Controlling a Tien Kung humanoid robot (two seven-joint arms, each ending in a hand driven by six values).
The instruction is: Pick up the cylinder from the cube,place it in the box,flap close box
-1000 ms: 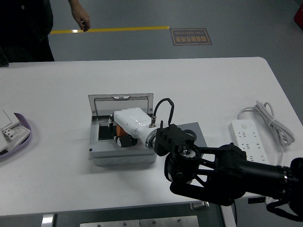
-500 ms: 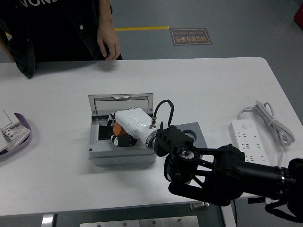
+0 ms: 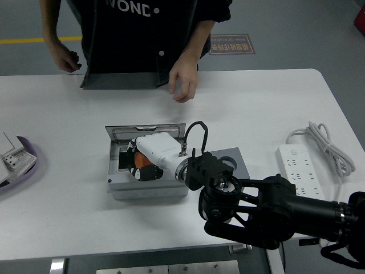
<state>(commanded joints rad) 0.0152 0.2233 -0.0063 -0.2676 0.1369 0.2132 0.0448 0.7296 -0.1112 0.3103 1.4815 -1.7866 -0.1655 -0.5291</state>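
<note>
While its fingers (image 3: 141, 171) curl unclearly, the right hand (image 3: 153, 154) reaches inside the box (image 3: 145, 191).

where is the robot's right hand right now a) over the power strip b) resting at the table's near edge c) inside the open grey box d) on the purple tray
c, the right hand reaches down into the open grey box, with its lid raised at the far side.

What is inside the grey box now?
Inside the box sits the right hand, white, with something orange beneath it, likely the cylinder. The hand covers most of the inside, so the grasp cannot be seen.
</note>
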